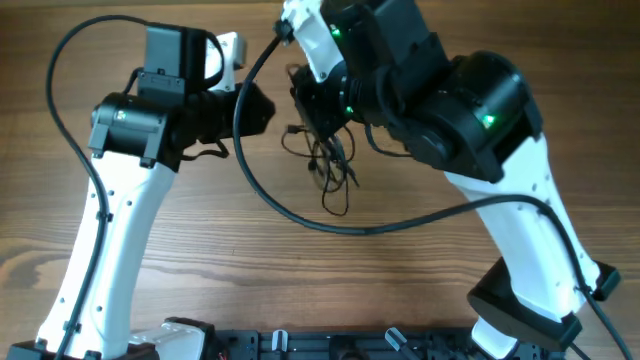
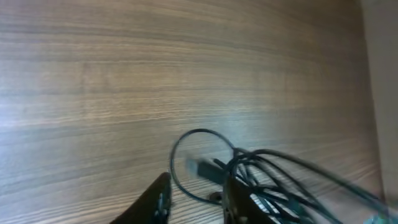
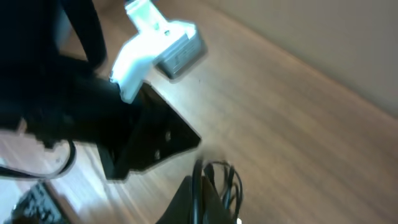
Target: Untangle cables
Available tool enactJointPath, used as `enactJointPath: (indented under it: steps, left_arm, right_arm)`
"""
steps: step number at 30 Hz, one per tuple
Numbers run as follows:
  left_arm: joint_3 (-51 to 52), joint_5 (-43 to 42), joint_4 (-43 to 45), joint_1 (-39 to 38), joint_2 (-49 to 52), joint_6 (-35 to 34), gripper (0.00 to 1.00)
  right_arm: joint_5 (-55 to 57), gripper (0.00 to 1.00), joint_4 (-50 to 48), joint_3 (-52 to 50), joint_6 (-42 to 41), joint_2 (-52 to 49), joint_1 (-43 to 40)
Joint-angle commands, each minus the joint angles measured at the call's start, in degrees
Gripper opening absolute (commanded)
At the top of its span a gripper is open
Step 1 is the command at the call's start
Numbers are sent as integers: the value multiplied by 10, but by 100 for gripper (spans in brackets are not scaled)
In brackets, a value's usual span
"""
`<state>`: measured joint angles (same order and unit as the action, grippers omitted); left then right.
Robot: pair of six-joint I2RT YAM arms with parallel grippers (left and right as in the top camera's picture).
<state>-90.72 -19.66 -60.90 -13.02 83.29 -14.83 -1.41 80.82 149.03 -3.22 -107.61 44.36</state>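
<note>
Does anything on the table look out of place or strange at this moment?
Only the cables stand out. These thin black cords are knotted into one clump hanging from my right gripper above the wooden table, with loops crossing each other. No damage or spill is visible.

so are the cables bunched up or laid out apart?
Bunched up. In the overhead view the cables form one clump of crossing loops, and the left wrist view shows several strands overlapping. No cord lies apart from it.
</note>
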Motion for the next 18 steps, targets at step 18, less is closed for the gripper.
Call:
enactJointPath:
  steps: [18]
  left_arm:
    - [8,50,65,-113,99,7,20]
  right_arm:
    - [252,4,-71,8,-30,64,-2]
